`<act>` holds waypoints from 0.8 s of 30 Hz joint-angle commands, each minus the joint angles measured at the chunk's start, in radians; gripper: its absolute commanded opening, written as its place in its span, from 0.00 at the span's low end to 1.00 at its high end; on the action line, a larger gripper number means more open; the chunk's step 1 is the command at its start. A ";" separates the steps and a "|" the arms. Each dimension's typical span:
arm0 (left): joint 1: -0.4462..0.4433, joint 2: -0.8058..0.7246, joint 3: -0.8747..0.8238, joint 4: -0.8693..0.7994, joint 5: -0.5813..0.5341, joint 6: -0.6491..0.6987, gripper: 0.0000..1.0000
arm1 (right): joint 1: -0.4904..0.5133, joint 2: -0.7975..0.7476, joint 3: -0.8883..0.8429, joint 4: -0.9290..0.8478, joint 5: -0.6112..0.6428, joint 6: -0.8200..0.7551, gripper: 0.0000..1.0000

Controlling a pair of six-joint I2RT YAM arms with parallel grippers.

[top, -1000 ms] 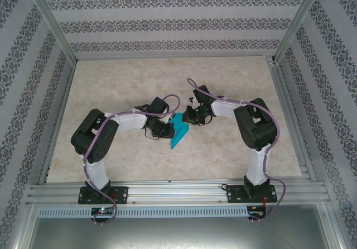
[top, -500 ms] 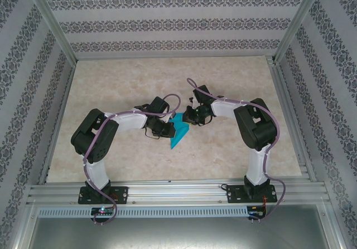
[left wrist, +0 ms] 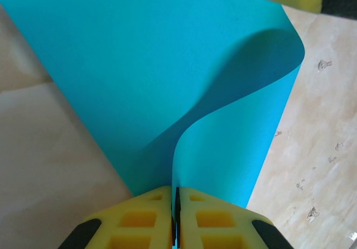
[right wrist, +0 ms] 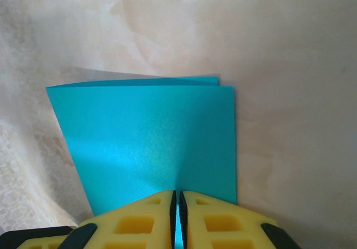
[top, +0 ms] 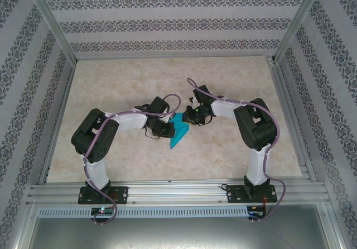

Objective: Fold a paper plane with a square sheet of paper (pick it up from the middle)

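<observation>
Your left claw [left wrist: 176, 204] and right claw [right wrist: 177, 204] are each clamped on an edge of the folded sheet of paper [top: 179, 133], mid-frame in the top view.

Top view: left arm [top: 120, 120] and right arm [top: 245, 118] bent inward at the elbows, wrists meeting at centre frame. Left gripper [left wrist: 175, 192] and right gripper [right wrist: 177, 194] each have yellow pads pinched together on the square sheet of paper [right wrist: 150, 137].
</observation>
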 commanded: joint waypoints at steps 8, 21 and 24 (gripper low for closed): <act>0.016 0.034 0.009 -0.007 0.011 0.034 0.12 | -0.021 -0.092 -0.004 -0.001 0.012 0.049 0.21; 0.016 0.039 0.023 -0.008 0.031 0.034 0.12 | 0.022 -0.378 -0.360 0.319 0.002 0.267 0.07; 0.016 0.040 0.022 -0.009 0.031 0.036 0.12 | 0.094 -0.391 -0.413 0.374 0.013 0.321 0.06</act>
